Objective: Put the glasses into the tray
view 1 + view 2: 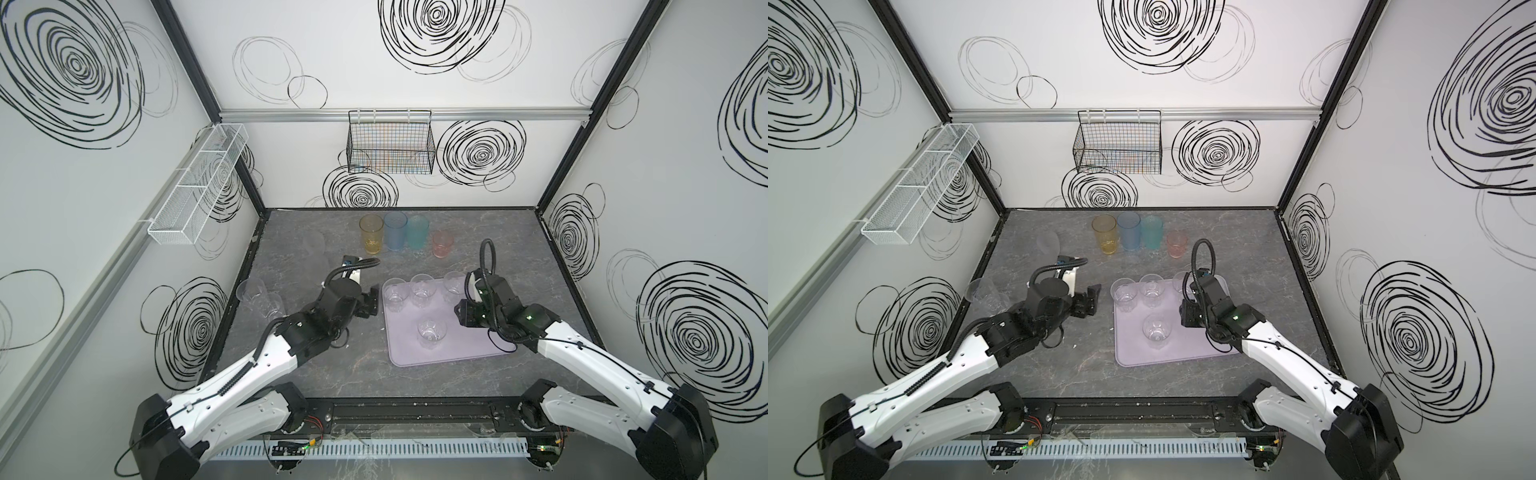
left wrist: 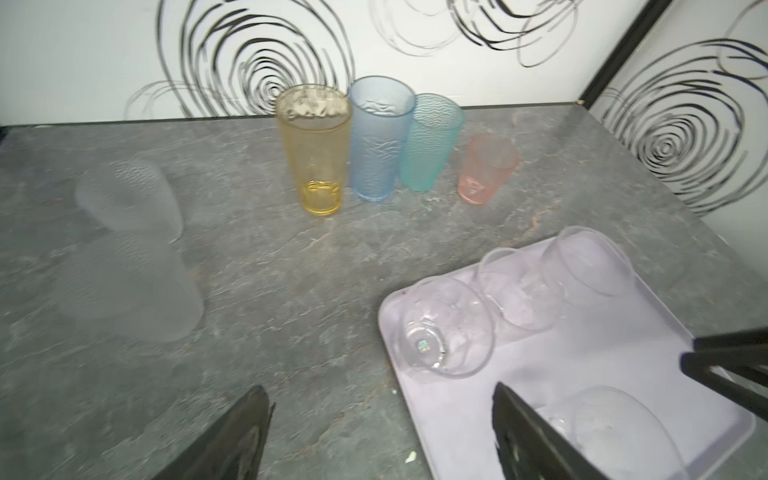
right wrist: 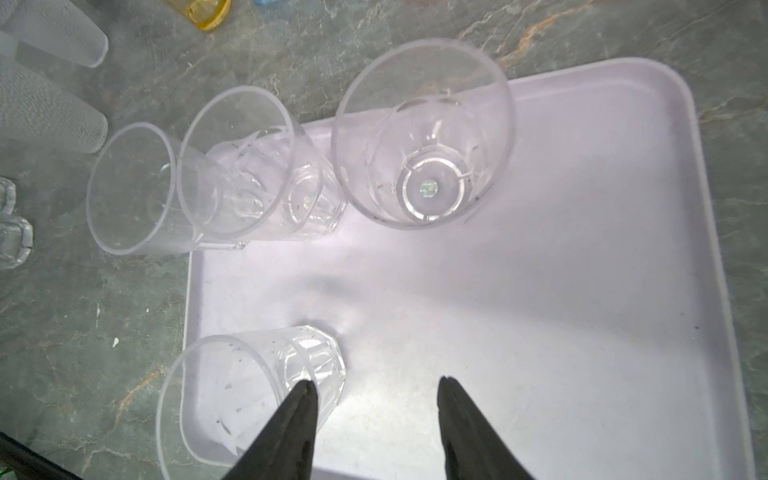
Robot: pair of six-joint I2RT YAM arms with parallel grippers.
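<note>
Tumblers of clear plastic, four in all, stand upright in the pale lilac tray (image 1: 409, 349), which lies right of centre on the grey marbled worktop (image 1: 332, 374). Three line the tray's far edge: the corner tumbler (image 3: 137, 191), the middle tumbler (image 3: 249, 166) close beside it, and the right-hand tumbler (image 3: 424, 137) a little apart. The fourth tumbler (image 3: 232, 399) stands alone in the nearer half.

The right gripper (image 3: 376, 399) hangs over the tray just beside this one, its jaws parted with only bare tray between them. One finger overlaps the tumbler's base in the right wrist view, but contact cannot be told. The left gripper (image 2: 382, 432) hovers at the tray's left rim, jaws spread wide and empty.

Near the back wall the amber glass (image 1: 371, 234), blue glass (image 1: 395, 231) and teal glass (image 1: 417, 232) stand side by side, with the shorter pink glass (image 1: 441, 244) slightly apart. To their left stand the rear frosted tumbler (image 2: 129, 195) and the front frosted tumbler (image 2: 129, 286). At the worktop's left edge are the edge glass (image 1: 250, 292) and the neighbouring glass (image 1: 273, 306), both clear.
</note>
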